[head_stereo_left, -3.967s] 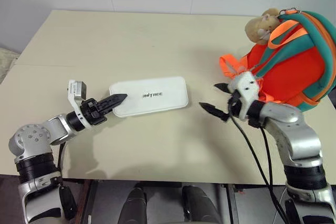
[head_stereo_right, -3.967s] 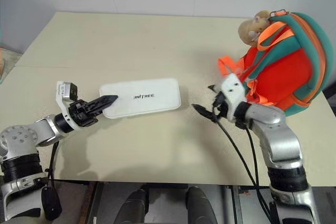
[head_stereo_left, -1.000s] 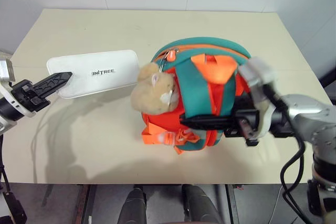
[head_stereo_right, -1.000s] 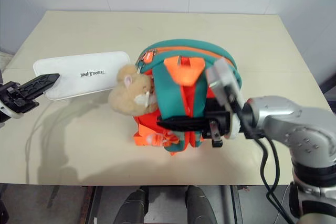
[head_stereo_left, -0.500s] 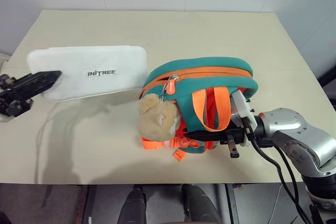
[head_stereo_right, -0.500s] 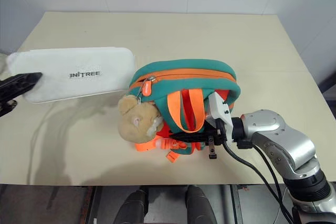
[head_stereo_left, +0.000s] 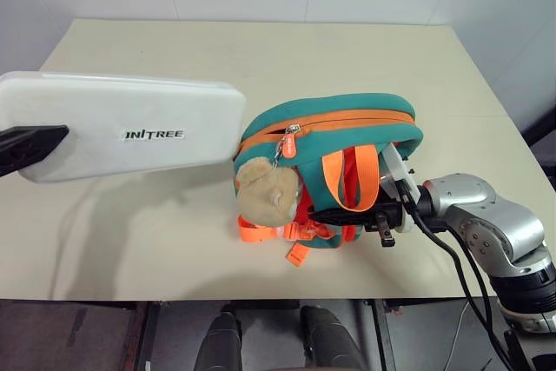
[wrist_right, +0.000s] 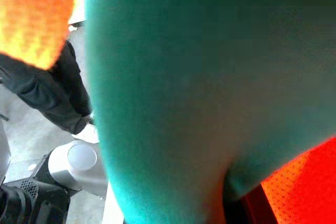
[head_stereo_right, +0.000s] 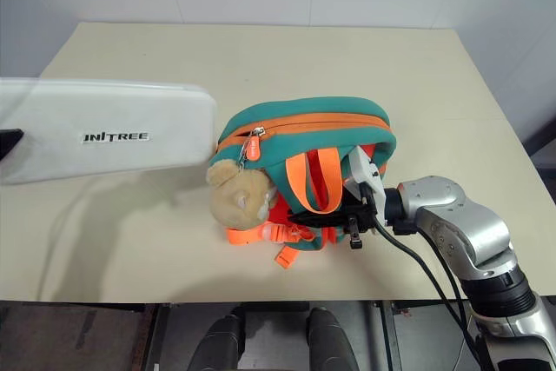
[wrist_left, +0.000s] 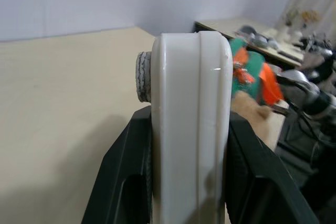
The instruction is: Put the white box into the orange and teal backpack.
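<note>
The white box [head_stereo_left: 122,128], flat and glossy with dark lettering, hangs in the air over the table's left side. My left gripper [wrist_left: 190,116] is shut on its near short end, one black finger [head_stereo_left: 30,145] lying across its face. The orange and teal backpack [head_stereo_left: 334,119] stands on the table at centre right. Its orange zip line runs along the top, and the tan hamster toy [head_stereo_left: 268,195] hangs at its left front. My right gripper [head_stereo_left: 347,213] reaches in from the right, low among the orange straps, and is shut on the backpack. Teal fabric [wrist_right: 173,77] presses against it.
The beige table [head_stereo_left: 261,49] runs back to a white wall. Bare surface lies behind and to the left of the backpack. The front edge passes just below the straps. A cluttered desk [wrist_left: 273,38] stands off beyond the table.
The box, flat on the table four seconds ago, has risen and come nearer with my left gripper. The backpack came from the right to the centre and was stood up on the table.
</note>
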Robot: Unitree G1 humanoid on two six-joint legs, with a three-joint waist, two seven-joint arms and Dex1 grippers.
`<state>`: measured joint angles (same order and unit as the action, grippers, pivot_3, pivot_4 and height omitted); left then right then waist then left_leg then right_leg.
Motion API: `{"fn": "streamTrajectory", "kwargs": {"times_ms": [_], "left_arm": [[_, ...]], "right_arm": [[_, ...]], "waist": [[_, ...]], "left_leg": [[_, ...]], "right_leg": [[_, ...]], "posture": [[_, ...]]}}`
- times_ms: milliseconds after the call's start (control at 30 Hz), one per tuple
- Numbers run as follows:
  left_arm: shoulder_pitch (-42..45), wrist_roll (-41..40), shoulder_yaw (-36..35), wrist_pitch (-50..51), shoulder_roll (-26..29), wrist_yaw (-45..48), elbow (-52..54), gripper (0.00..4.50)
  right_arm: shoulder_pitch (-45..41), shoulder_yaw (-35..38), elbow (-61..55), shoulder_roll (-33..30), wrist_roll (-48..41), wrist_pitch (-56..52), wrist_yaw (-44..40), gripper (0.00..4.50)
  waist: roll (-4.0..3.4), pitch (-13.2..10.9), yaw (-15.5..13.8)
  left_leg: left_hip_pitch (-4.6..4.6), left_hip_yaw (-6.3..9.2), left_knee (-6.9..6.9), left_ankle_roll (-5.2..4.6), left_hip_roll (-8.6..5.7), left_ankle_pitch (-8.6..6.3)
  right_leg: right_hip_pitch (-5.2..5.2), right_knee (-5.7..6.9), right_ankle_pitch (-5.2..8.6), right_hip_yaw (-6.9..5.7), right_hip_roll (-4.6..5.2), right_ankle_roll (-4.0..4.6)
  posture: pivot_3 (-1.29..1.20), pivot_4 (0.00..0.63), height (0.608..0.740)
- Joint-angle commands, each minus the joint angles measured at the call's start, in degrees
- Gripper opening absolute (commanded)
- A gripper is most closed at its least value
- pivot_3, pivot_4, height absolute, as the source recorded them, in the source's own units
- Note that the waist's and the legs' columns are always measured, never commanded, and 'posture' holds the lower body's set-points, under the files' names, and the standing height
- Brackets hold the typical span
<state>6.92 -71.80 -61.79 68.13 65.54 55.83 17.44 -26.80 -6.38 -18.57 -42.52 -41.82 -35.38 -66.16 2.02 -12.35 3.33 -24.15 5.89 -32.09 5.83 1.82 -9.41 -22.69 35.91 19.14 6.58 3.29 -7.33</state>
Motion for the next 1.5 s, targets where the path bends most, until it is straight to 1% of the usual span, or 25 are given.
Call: {"fn": "streamTrajectory", "kwargs": {"times_ms": [33, 100, 200, 333, 433, 667, 867, 967, 1100, 1233, 1333, 1500], "left_arm": [[-0.55, -2.51, -2.53, 0.51, 1.38, 0.06, 2.0, 1.3], [-1.22, -2.46, -2.29, 0.41, 1.87, 0.68, 2.75, 1.3], [-2.77, 2.41, 0.58, -2.69, 3.19, 2.9, 3.39, 1.3], [-0.54, 5.69, 5.43, -8.38, 5.07, 4.07, 3.61, 1.3], [1.86, 5.87, 8.73, -10.16, 6.3, 4.77, 3.24, 1.3], [12.28, 6.8, 20.82, -16.17, 9.64, 6.94, 1.6, 1.3], [19.93, 7.91, 28.57, -19.04, 9.45, 6.97, 1.76, 1.3], [23.29, 8.2, 32.15, -19.74, 8.63, 6.5, 2.41, 1.3], [24.41, 12.04, 36.52, -21.86, 7.16, 6.18, 2.84, 1.3], [27.35, 11.08, 40.8, -21.69, 1.47, 2.07, 4.54, 1.3], [28.84, 11.25, 42.93, -21.29, -1.63, -0.02, 5.94, 1.3], [31.23, 12.46, 46.8, -21.2, -6.7, -3.79, 7.32, 1.3]], "right_arm": [[-0.93, -0.38, 0.4, 0.37, 0.73, -0.61, -0.63, 0.0], [-1.5, -0.65, 0.97, 0.88, 1.05, -0.54, -0.91, 0.0], [-2.49, -1.07, 2.09, 1.82, 1.79, -0.16, -1.15, 0.0], [-2.48, -0.74, 2.28, 2.42, 2.43, 0.02, -1.28, 0.0], [-2.33, -0.58, 2.2, 2.77, 2.69, 0.07, -1.09, 0.0], [-1.67, -0.23, 1.78, 3.14, 3.13, 0.17, -0.68, 0.0], [-1.13, 0.2, 1.35, 3.25, 3.27, 0.36, -0.17, 0.0], [-0.89, 0.3, 1.05, 3.29, 3.26, 0.41, 0.08, 0.0], [-0.73, 0.24, 0.91, 3.35, 3.3, 0.58, 0.22, 0.0], [-0.94, 0.29, 1.09, 3.54, 3.41, 0.79, 0.51, 0.0], [-0.8, 0.3, 0.91, 3.53, 3.43, 0.84, 0.67, 0.0], [-0.58, 0.46, 0.67, 3.66, 3.51, 0.86, 0.94, 0.0]], "waist": [[0.0, 0.0, -0.03], [0.0, 0.0, 0.01], [0.0, 0.0, 0.1], [0.0, 0.0, -0.05], [0.02, 0.01, -0.1], [0.01, 0.01, -0.16], [0.01, 0.01, -0.1], [0.01, 0.01, -0.12], [0.01, 0.01, -0.14], [0.01, 0.01, -0.25], [0.02, 0.01, -0.57], [0.02, 0.01, -1.3]], "left_leg": [[0.0, 0.0, 0.0, 0.0, 0.0, 0.0], [0.0, -0.01, 0.01, 0.0, 0.0, 0.0], [-0.01, -0.04, 0.02, -0.01, 0.0, -0.01], [0.0, -0.06, 0.02, -0.02, 0.0, -0.01], [-0.01, -0.07, 0.0, -0.01, 0.0, -0.01], [-0.01, -0.08, 0.01, -0.02, -0.01, -0.01], [-0.02, -0.09, 0.01, -0.03, 0.0, -0.01], [-0.03, -0.09, 0.01, -0.04, 0.0, -0.01], [-0.01, -0.09, 0.0, -0.04, 0.0, 0.0], [0.0, -0.08, -0.09, -0.06, -0.01, 0.01], [-0.03, -0.06, -0.23, -0.08, -0.01, 0.01], [-0.02, -0.06, -0.46, -0.11, -0.03, 0.0]], "right_leg": [[0.0, 0.0, 0.0, 0.01, 0.0, 0.0], [-0.01, 0.0, 0.0, 0.01, 0.0, 0.0], [-0.02, -0.01, 0.0, 0.04, 0.0, 0.0], [-0.03, 0.0, 0.0, 0.05, -0.01, 0.0], [-0.01, -0.02, 0.0, 0.05, 0.0, -0.01], [0.01, -0.01, -0.02, 0.05, 0.0, -0.04], [-0.01, 0.02, -0.02, 0.06, -0.03, -0.09], [0.0, 0.04, -0.09, 0.05, -0.03, -0.24], [0.02, 0.06, -0.14, 0.05, -0.04, -0.35], [0.08, 0.08, -0.18, 0.05, -0.04, -0.42], [0.14, 0.09, -0.34, 0.03, -0.04, -0.71], [0.25, 0.1, -0.35, 0.05, -0.04, -0.7]], "posture": [[0.0, 0.15, 0.74], [0.0, 0.15, 0.74], [0.0, 0.15, 0.74], [0.0, 0.15, 0.74], [0.0, 0.15, 0.74], [0.0, 0.15, 0.74], [0.0, 0.15, 0.74], [0.0, 0.15, 0.74], [0.0, 0.15, 0.74], [0.0, 0.15, 0.74], [0.0, 0.15, 0.74], [0.0, 0.15, 0.74]]}}
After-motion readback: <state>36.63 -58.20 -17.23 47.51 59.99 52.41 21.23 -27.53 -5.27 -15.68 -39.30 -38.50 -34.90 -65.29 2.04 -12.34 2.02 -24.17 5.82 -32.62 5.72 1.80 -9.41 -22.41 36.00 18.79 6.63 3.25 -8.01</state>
